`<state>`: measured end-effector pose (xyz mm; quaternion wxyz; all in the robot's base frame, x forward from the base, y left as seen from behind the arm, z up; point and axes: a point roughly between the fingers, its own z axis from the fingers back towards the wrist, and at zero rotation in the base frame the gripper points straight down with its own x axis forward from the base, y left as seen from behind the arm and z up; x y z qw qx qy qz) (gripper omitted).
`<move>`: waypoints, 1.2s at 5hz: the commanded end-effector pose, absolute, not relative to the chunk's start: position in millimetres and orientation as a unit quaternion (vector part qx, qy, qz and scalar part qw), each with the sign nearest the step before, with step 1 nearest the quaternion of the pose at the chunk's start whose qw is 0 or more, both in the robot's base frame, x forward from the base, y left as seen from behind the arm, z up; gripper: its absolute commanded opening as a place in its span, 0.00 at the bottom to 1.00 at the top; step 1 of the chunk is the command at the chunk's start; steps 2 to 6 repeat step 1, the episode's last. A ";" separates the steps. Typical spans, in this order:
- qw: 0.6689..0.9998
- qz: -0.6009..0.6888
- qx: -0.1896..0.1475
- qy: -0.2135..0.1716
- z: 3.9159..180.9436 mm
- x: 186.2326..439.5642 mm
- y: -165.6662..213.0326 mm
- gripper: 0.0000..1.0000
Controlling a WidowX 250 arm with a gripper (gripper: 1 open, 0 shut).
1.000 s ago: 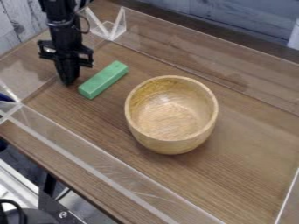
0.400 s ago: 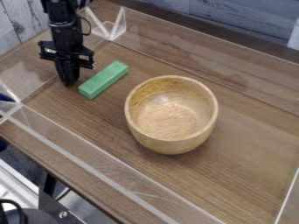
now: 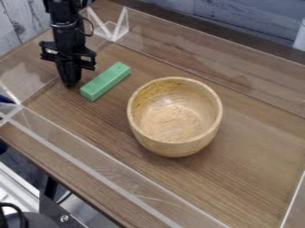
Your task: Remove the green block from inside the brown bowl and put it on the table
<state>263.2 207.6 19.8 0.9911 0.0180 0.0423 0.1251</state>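
Note:
The green block [image 3: 105, 80] lies flat on the table [image 3: 251, 98], left of the brown bowl [image 3: 176, 115] and outside it. The bowl stands upright near the middle, and nothing shows inside it. My black gripper [image 3: 71, 80] points straight down at the far left, just left of the block, with its tips close to the tabletop. Its fingers are pressed together and hold nothing. A narrow gap separates them from the block.
Clear acrylic walls [image 3: 71, 151] run along the table's edges. A small clear piece [image 3: 113, 27] stands at the back left corner, behind the arm.

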 end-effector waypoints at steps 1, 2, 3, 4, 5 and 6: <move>0.991 0.121 0.024 0.043 22.3 264.0 208.4 0.00; 0.991 0.121 0.024 0.043 22.3 264.0 208.4 0.00; 0.991 0.121 0.024 0.043 22.3 264.0 208.4 0.00; 0.991 0.121 0.024 0.043 22.3 264.0 208.4 0.00; 0.991 0.121 0.024 0.043 22.3 264.0 208.4 0.00; 0.991 0.121 0.024 0.043 22.3 264.0 208.4 0.00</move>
